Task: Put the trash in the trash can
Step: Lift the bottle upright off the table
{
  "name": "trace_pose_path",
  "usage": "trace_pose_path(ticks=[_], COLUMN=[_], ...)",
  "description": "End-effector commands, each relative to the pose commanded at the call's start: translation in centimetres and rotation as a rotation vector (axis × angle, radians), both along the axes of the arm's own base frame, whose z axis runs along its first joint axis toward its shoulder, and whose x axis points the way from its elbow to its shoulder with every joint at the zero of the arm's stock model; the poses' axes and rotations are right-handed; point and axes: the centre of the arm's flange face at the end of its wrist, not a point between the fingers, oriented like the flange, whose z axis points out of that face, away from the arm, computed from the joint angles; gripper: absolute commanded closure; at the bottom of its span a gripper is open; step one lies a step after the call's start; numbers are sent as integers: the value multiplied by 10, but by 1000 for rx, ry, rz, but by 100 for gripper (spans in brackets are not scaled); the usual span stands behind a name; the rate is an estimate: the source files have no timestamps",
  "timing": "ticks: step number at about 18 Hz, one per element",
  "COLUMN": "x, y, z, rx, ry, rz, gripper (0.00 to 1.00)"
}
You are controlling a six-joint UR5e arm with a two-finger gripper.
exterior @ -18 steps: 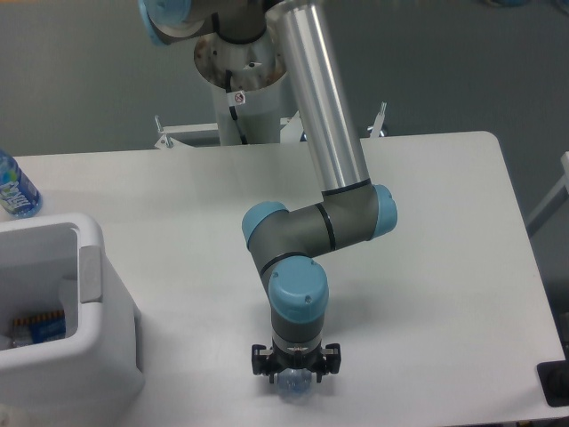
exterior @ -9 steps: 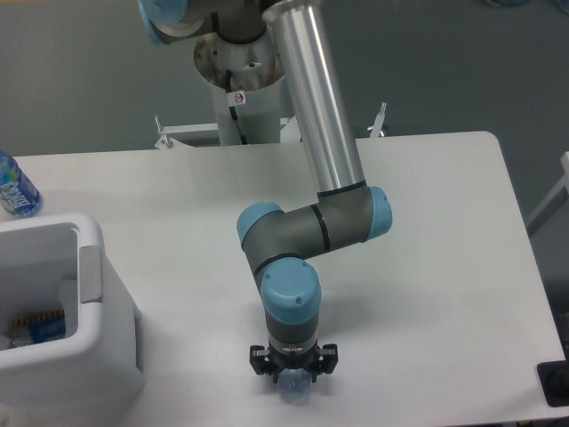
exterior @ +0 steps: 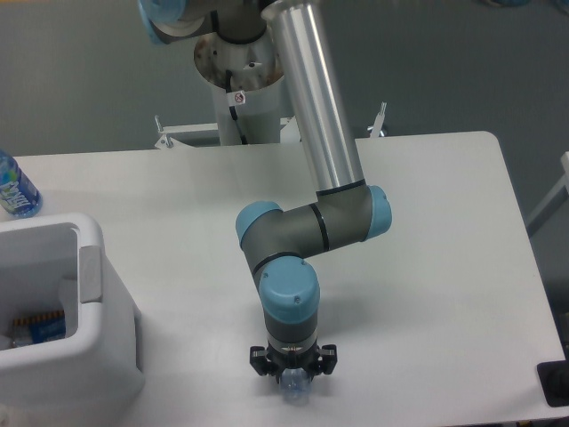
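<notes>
Here we see the white surface (exterior: 444, 267) under the end effector (exterior: 293, 384), and the trash can (exterior: 84, 356) well off to its left. Directly beneath it sits the clear bottle (exterior: 294, 389); we cannot tell whether it grips it.

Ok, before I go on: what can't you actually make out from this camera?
- Pincer: the arm's blue wrist joint covers it from above, so open or shut is unclear.
- Clear bottle: only a bluish tip shows under the pincer.
- Trash can: cut by the left edge; contents partly hidden by its wall.
- Blue-labelled water bottle: cut by the left edge.
</notes>
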Motion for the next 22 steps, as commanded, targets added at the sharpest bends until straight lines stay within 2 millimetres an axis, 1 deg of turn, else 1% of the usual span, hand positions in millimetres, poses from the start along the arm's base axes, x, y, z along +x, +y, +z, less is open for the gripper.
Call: trace_pose_path(ticks=[3, 6, 7, 9, 10, 12, 15, 16, 17, 18, 20, 22], x=[0, -2, -3, -11, -16, -23, -33, -33, -29, -27, -20, -7], y=[0, -1, -2, -9, -10, -9, -6, -6, -9, -12, -12, -16], z=[4, 20, 30, 64, 79, 118, 153, 174, 207, 229, 257, 286], rx=[5, 23, 38, 89, 129, 227, 302, 348, 403, 443, 520, 570], ry=[4, 18, 27, 46, 44, 34, 49, 59, 83, 97, 109, 109], rz=[-3, -2, 1, 24, 38, 76, 102, 116, 130, 143, 177, 215], gripper=[46, 46, 46, 46, 46, 47, 47, 47, 47, 47, 47, 47])
